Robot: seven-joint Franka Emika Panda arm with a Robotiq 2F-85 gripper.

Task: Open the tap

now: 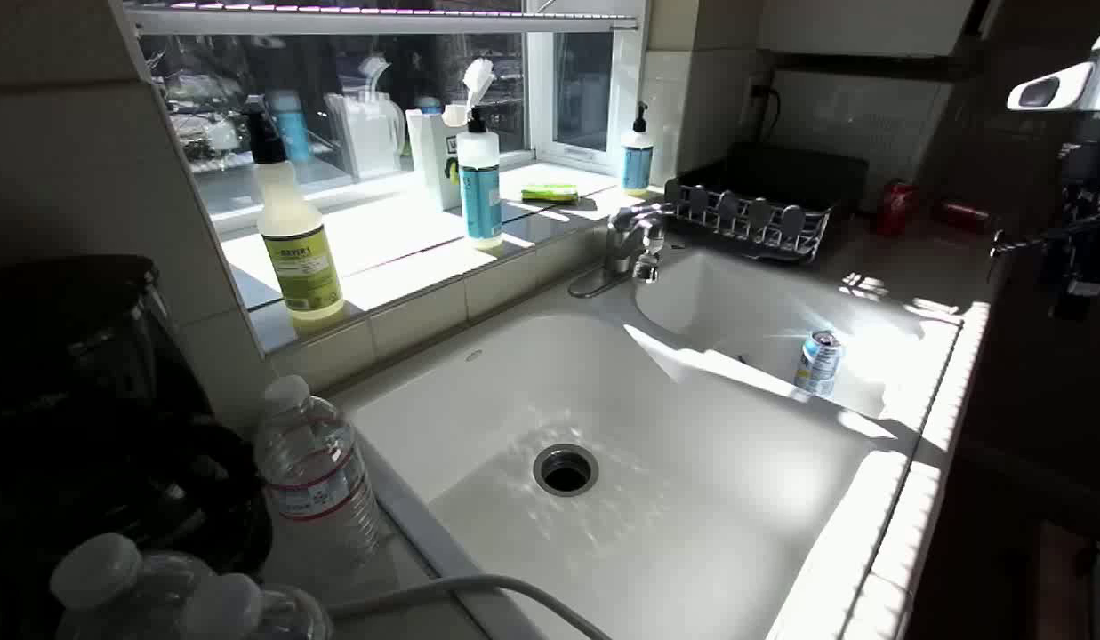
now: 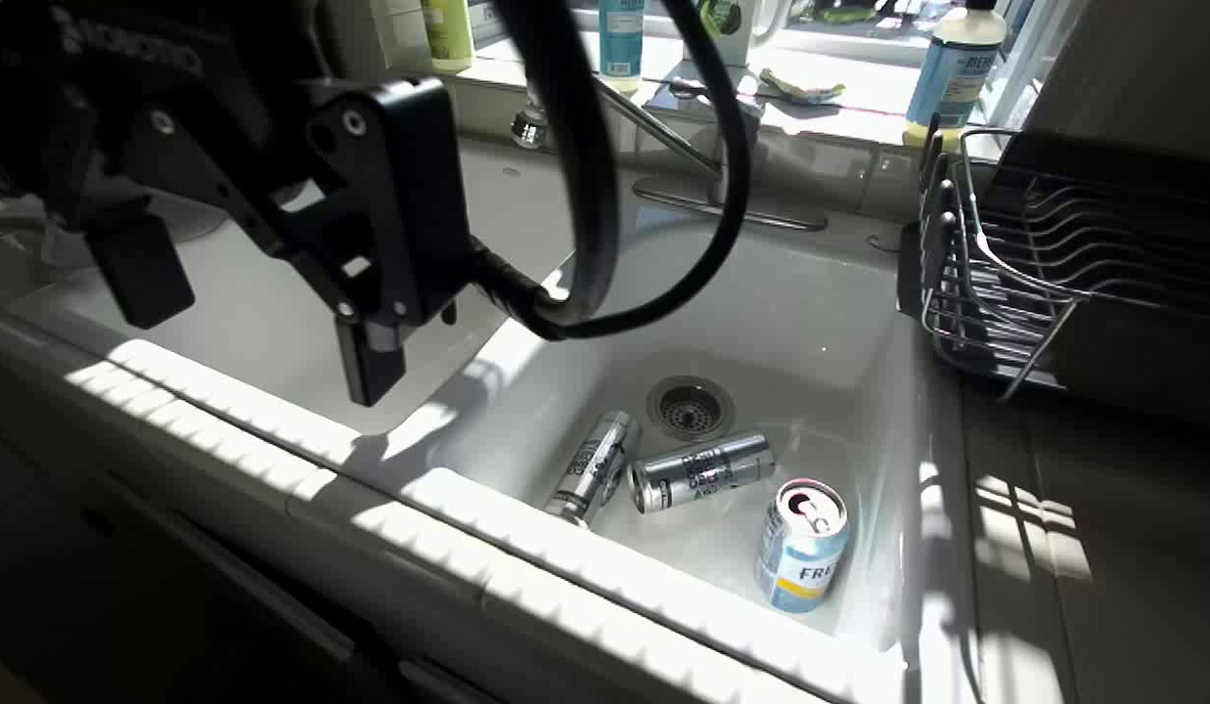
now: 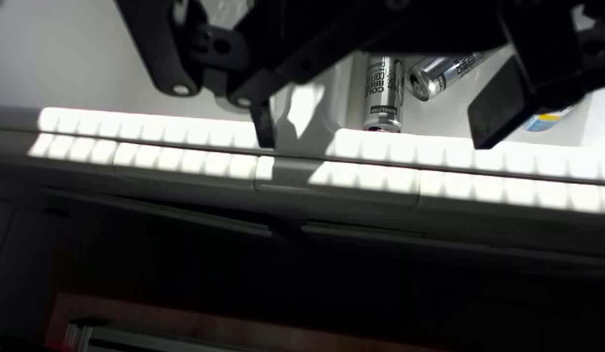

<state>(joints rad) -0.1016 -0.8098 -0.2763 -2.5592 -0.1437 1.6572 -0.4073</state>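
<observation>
The chrome tap (image 1: 619, 244) stands at the back of the white sink (image 1: 674, 471), below the window sill, near the divider between the two basins. In an exterior view its base plate (image 2: 785, 217) shows, and a black cable loop hides part of its body. Whether water runs cannot be told. My black gripper (image 2: 262, 342) hangs over the front of the sink near the divider, well apart from the tap. In the wrist view the gripper (image 3: 374, 142) has its fingers wide apart with nothing between them, above the front sink edge. The tap is out of the wrist view.
Two silver cans (image 2: 702, 471) lie in a basin; a blue can (image 2: 803, 548) stands beside them. A dish rack (image 2: 996, 284) is beside that basin. Soap bottles (image 1: 480, 191) stand on the sill. A water bottle (image 1: 318, 480) and black appliance (image 1: 69, 373) flank the larger basin.
</observation>
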